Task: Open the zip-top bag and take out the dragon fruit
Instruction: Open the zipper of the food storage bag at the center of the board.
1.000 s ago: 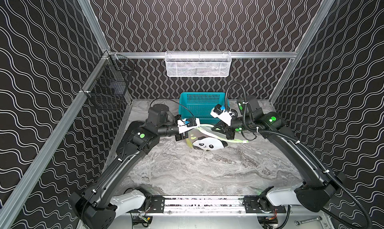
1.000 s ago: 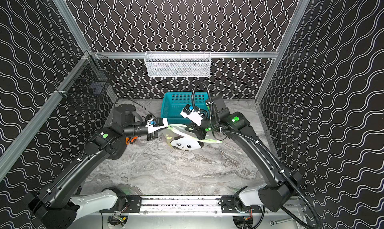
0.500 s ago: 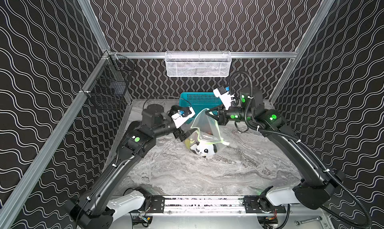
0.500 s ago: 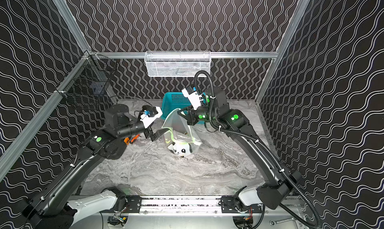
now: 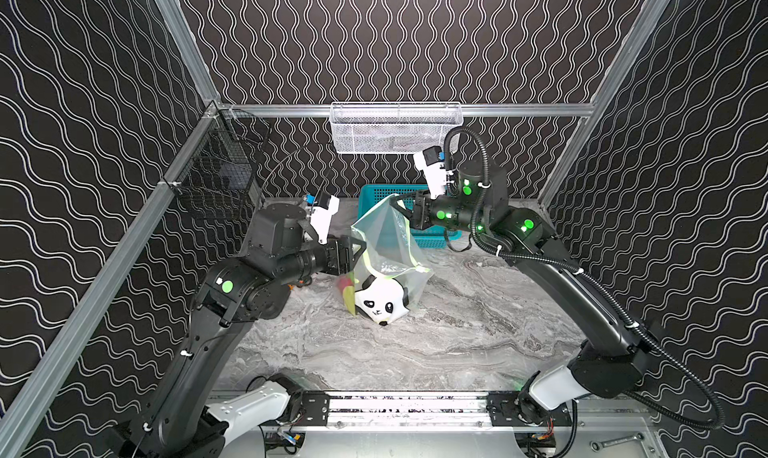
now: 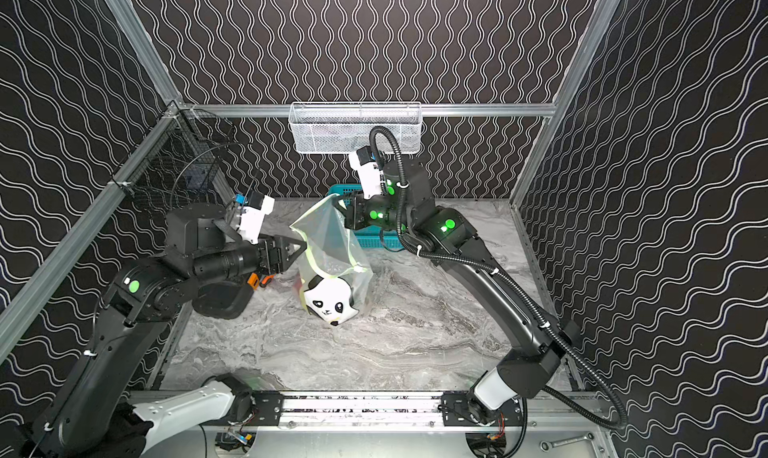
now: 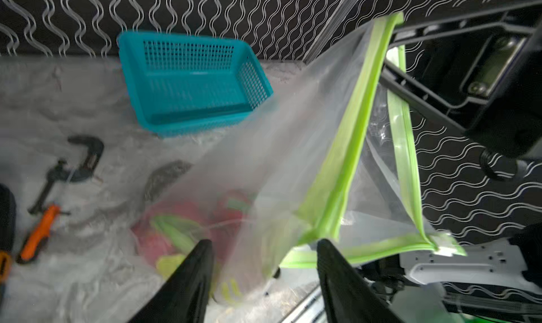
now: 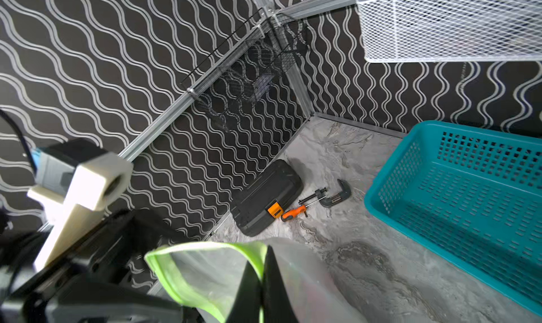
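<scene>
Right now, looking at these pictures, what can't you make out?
Number of dragon fruit: blurred behind the cloudy bag in the left wrist view; mostly behind the panda print in both top views.
Whether the left fingers touch the bag: blur, left wrist view.
Blue basket: partly behind the bag and right arm in both top views.
Contents of the white mesh basket: too small in both top views.

The clear plastic zip-top bag point(image 5: 388, 243) is thin, glossy, crinkled film with a smooth lime-green zip strip point(image 7: 350, 148), the teal perforated plastic basket point(image 7: 190, 53) looks semi-glossy, and the grey marble-patterned tabletop point(image 5: 415, 352) looks smooth and matt.
</scene>
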Available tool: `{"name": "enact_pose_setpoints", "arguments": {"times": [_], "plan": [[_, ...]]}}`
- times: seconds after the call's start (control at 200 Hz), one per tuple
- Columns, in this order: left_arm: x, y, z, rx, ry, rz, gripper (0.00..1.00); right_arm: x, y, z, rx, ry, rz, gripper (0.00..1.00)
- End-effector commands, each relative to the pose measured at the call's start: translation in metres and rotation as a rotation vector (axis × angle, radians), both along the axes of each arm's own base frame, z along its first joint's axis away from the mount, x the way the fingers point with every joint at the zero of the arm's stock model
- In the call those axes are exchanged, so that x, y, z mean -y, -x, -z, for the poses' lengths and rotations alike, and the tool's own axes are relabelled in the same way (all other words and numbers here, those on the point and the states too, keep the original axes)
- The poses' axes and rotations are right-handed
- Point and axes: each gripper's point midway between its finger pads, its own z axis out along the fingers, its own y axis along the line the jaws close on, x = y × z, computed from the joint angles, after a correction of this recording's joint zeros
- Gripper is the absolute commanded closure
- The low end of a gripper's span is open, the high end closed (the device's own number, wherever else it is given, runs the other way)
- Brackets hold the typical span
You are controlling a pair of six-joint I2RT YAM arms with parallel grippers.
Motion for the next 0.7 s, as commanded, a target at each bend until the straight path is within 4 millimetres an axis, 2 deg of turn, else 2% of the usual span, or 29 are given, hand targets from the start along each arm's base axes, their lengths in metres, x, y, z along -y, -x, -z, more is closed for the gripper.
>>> {"name": "enact_pose_setpoints", "arguments": {"times": [0.0,0.105,0.18,0.305,0.43,0.535,0.696], "plan": [[-0.01,0.023,0.015,-0.192,0.01,-0.055,0.48,0.002,-0.018,-0.028,0.061,-0.114,0.13,1.0],[-0.005,0.03,0.007,-0.24,0.044,-0.037,0.49,-0.002,-0.017,-0.021,0.064,-0.101,0.173,1.0],[0.002,0.034,0.008,-0.276,0.089,-0.017,0.51,-0.001,-0.016,-0.022,0.073,-0.116,0.194,1.0],[0.021,0.035,0.025,-0.356,0.196,0.017,0.53,-0.007,-0.013,-0.02,0.075,-0.12,0.191,1.0],[0.038,0.033,0.045,-0.428,0.283,0.047,0.49,-0.014,-0.014,-0.011,0.071,-0.125,0.181,1.0],[0.038,0.029,0.065,-0.454,0.289,0.013,0.42,-0.021,-0.017,-0.007,0.078,-0.119,0.168,1.0],[0.046,0.015,0.082,-0.483,0.382,-0.037,0.39,-0.027,-0.021,0.002,0.065,-0.119,0.16,1.0]]}}
